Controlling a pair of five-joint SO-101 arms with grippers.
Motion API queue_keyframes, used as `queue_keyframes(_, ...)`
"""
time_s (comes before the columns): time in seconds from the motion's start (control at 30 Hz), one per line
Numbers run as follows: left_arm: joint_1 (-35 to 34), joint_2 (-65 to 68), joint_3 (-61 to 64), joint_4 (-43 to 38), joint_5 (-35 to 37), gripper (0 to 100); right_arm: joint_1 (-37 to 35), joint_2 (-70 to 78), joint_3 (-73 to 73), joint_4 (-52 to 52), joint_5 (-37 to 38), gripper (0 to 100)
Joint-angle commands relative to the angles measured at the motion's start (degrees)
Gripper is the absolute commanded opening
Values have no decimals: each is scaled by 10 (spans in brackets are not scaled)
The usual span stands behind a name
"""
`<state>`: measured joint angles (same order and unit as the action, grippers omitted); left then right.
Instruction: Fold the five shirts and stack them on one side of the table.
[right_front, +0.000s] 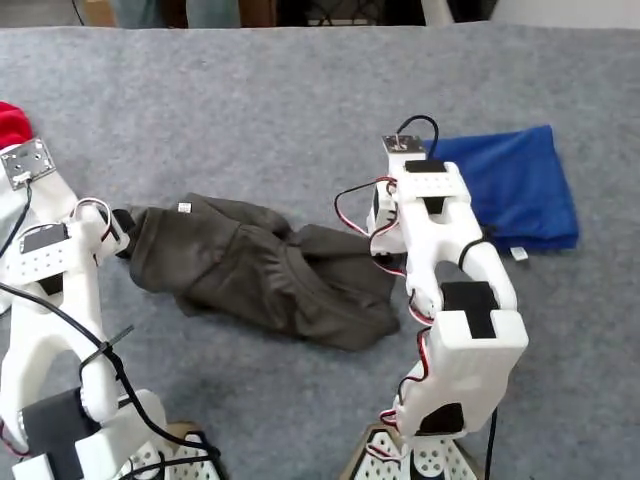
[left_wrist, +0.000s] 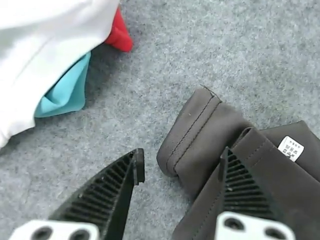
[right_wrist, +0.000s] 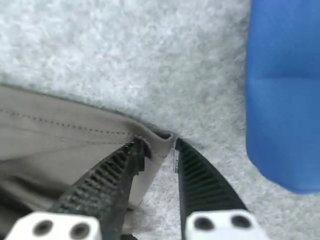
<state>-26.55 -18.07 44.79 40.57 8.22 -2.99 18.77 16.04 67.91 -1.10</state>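
Observation:
A dark olive shirt (right_front: 262, 272) lies crumpled on the grey table, between the two arms. My left gripper (left_wrist: 182, 167) stands open at the shirt's left end, a rolled cuff (left_wrist: 195, 132) between its fingers and one finger (left_wrist: 240, 187) over the cloth. At the shirt's right end, my right gripper (right_wrist: 159, 147) is closing on a corner of the hem (right_wrist: 150, 142). A folded blue shirt (right_front: 515, 185) lies flat to the right of the right arm (right_front: 440, 235). White (left_wrist: 45, 45), teal (left_wrist: 65, 92) and red (left_wrist: 117, 35) shirts lie heaped just beyond the left gripper.
The red cloth (right_front: 12, 122) shows at the table's far left edge. Grey felt (right_front: 250, 110) covers the whole table, bare along the far edge. Both arm bases stand at the near edge.

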Motion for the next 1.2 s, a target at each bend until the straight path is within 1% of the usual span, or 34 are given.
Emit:
queue_keyframes(0.0, -7, -18, -2, -4, 3, 256, -6, -1, -13, -9, 5, 67)
queue_keyframes(0.13, -22, -20, -3, -4, 5, 256, -6, -2, -13, -9, 5, 35)
queue_keyframes(0.3, -34, -20, -6, -4, 5, 256, -9, -2, -14, -9, 5, 35)
queue_keyframes(0.37, -34, -20, -6, -4, 5, 256, -22, -9, -14, -9, 5, 35)
queue_keyframes(0.5, -31, -20, -5, -4, 6, 256, -76, -39, -15, -12, 5, 32)
queue_keyframes(0.63, -35, -20, -7, -4, 6, 256, -83, -74, -32, -8, 5, 14)
queue_keyframes(0.8, -29, -20, -8, -4, 8, 256, -48, -160, -116, 48, 6, 13)
queue_keyframes(0.9, -30, -22, -26, 1, 48, 256, -31, -242, -194, 69, 11, 13)
queue_keyframes(1.03, -20, -25, -128, 85, 80, 256, 1, -327, -289, 69, 11, 13)
queue_keyframes(1.1, 4, -23, -184, 125, 80, 256, 42, -346, -315, 70, 11, 13)
queue_keyframes(1.17, 28, -23, -224, 149, 80, 256, 102, -354, -329, 69, 11, 13)
